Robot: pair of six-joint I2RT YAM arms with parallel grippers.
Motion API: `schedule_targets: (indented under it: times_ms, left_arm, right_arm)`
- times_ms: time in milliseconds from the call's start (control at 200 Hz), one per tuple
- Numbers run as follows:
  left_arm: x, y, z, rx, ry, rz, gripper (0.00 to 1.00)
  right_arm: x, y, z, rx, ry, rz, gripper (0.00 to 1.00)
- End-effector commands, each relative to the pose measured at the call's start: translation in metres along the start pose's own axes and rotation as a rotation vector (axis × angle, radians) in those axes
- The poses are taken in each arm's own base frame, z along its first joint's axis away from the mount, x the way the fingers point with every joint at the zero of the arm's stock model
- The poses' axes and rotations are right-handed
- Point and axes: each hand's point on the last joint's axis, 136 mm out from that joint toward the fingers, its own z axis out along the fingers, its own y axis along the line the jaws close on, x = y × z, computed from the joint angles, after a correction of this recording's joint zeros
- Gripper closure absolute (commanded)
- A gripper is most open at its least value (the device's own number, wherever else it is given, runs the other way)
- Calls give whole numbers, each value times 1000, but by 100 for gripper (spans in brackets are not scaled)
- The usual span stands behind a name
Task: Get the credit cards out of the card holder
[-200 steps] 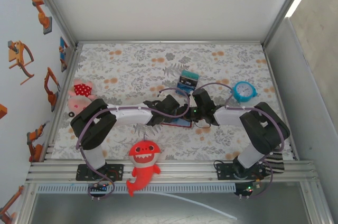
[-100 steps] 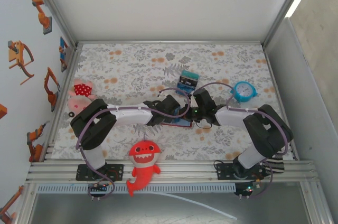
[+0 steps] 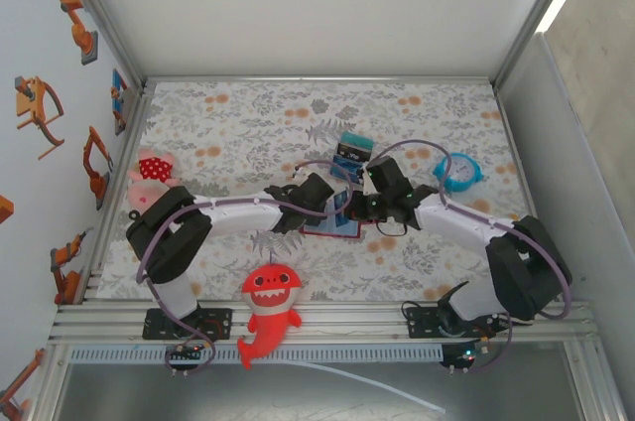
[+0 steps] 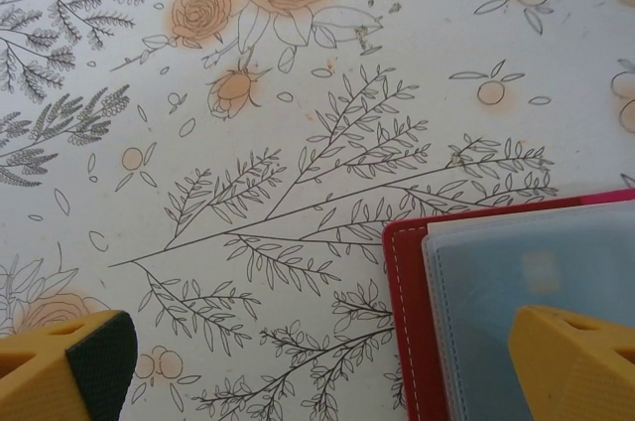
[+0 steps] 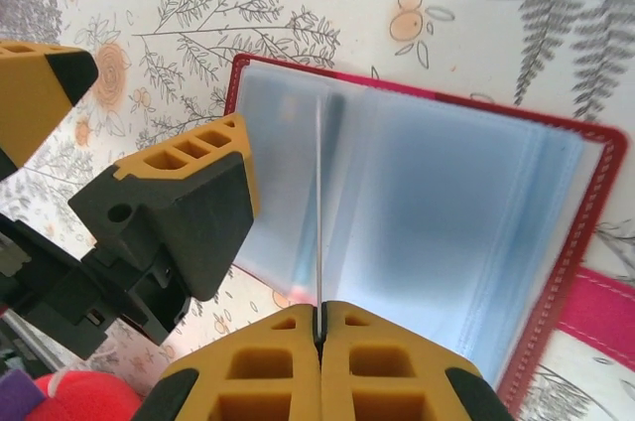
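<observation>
Left gripper [image 4: 317, 371]: held spread, one finger laid over the wallet [image 5: 446, 203], likely to pin it.
Right gripper [image 5: 319, 327]: pressed shut on a card [image 5: 318, 203] edge, for pulling.

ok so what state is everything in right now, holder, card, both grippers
card holder: open flat, inner panels up
card: on edge over the open holder, pinched by the right gripper
right gripper: shut on the card
left gripper: open, jaws straddling the holder's edge
</observation>
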Motion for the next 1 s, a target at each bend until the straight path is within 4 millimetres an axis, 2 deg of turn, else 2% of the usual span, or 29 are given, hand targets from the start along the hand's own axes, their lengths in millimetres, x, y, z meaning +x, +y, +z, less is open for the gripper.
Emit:
schedule_targets:
  times_ms: [0, 230, 411, 716, 996]
  left_arm:
    - [-23, 6, -18, 6, -64, -34, 3]
    - [-36, 18, -37, 38, -121, -112, 3]
    - [-38, 33, -48, 93, -154, -219, 3]
    - [-39, 64, -67, 118, -253, -335, 3]
    - [-41, 81, -79, 106, -310, -352, 3]
  right_arm:
    - [-6, -6, -20, 96, 5, -112, 100]
    - [-37, -3, -41, 189, -22, -268, 100]
    - [-69, 5, -48, 220, -18, -403, 100]
    - [-119, 6, -57, 242, -26, -609, 100]
    - [-134, -3, -43, 221, 36, -747, 100]
